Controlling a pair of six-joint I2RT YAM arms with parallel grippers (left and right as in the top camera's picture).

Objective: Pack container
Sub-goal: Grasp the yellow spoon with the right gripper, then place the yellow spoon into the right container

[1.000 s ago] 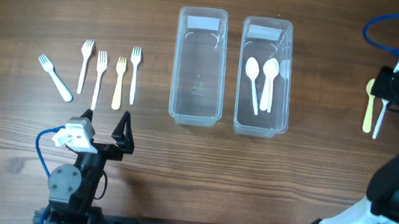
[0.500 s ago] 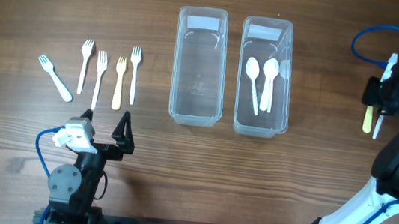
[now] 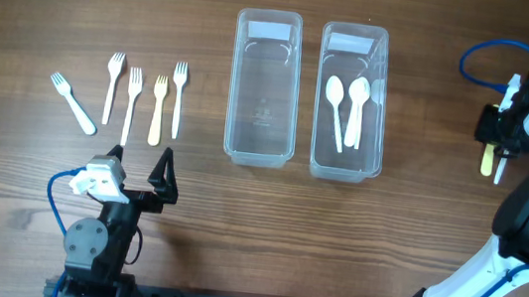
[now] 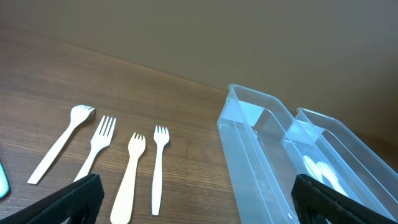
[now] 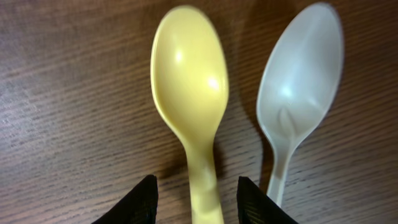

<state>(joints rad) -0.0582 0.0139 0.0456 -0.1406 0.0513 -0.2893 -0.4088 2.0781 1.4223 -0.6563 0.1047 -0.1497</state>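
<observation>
two spoons on table [image 3: 413, 245] far right, yellow spoon [image 5: 189, 81] beside white spoon [image 5: 298, 81]; light, thin, stiff plastic, likely slippery. right gripper [image 5: 196, 193] jaws apart astride yellow handle, so pinch there. left gripper [image 3: 138, 166] jaws apart.

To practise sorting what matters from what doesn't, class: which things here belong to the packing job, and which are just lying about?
Belong to the job:
empty container
second container, holding three white spoons
five forks
yellow spoon, straddled by the open right tool
loose white spoon beside it

Just there:
wooden table
blue cable
</observation>
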